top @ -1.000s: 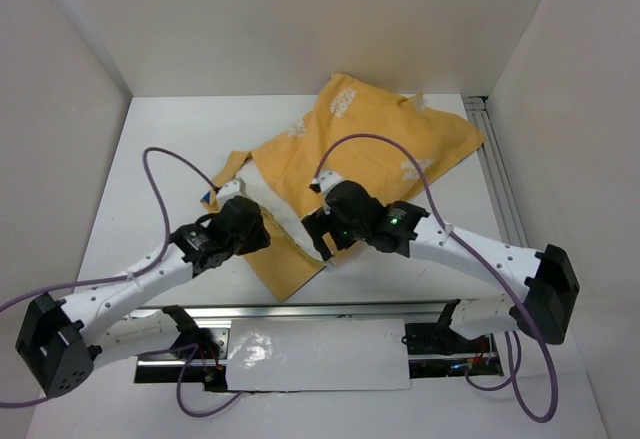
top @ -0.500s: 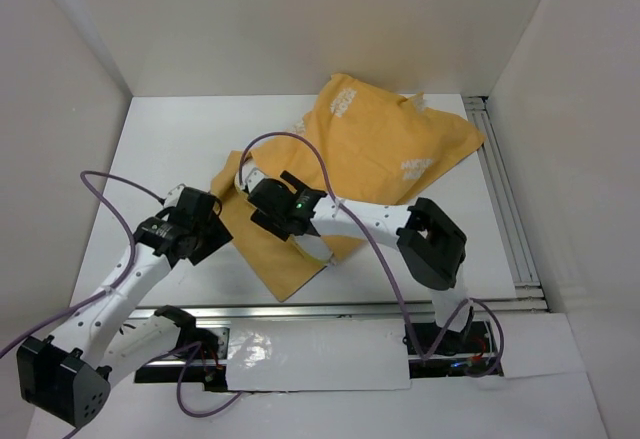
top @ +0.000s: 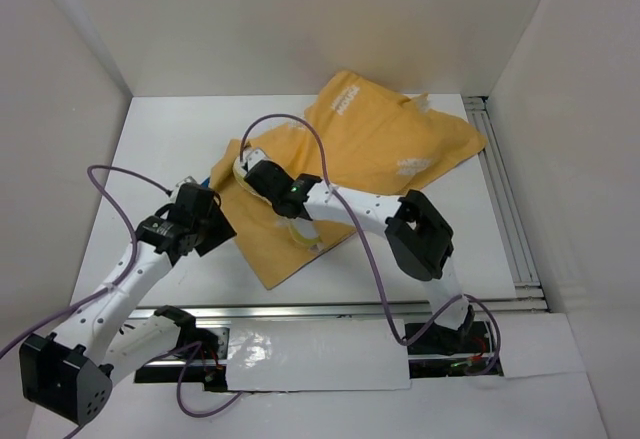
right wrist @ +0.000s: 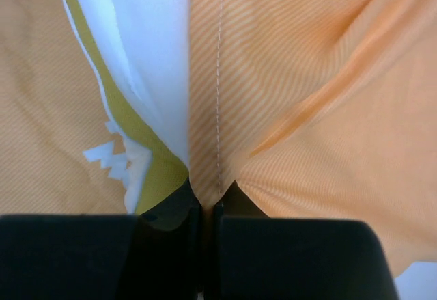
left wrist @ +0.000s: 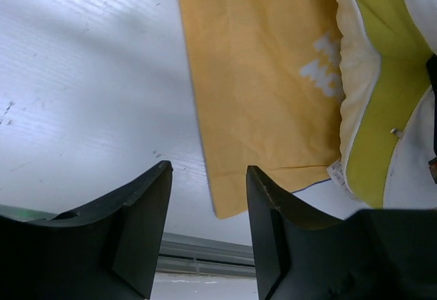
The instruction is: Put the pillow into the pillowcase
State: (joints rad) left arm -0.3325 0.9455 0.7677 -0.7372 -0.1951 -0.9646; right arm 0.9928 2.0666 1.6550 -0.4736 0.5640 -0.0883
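The pillowcase point(top: 370, 154) lies orange-yellow side out from the table's middle to the back right. My right gripper point(top: 252, 171) is at its left end, shut on a stitched fold of the orange fabric point(right wrist: 217, 108). In the right wrist view the gripper point(right wrist: 208, 201) pinches that seam. Just left of the seam shows the pillow point(right wrist: 153, 47), white with a yellow-green edge. My left gripper point(top: 210, 221) hovers open beside the pillowcase's near left edge. In the left wrist view the gripper point(left wrist: 208, 173) has nothing between its fingers, which frame the pillowcase's corner point(left wrist: 263, 102). The pillow's pale edge point(left wrist: 355, 61) peeks out at right.
A metal rail point(top: 350, 309) runs along the table's near edge and another point(top: 503, 194) along the right side. White walls close in the left, back and right. A sliver of blue fabric point(top: 206, 181) shows at the pillowcase's left tip.
The right arm swung left across the pillowcase, and its gripper went from open to shut on the fabric. The left arm drew back to the left, off the cloth.
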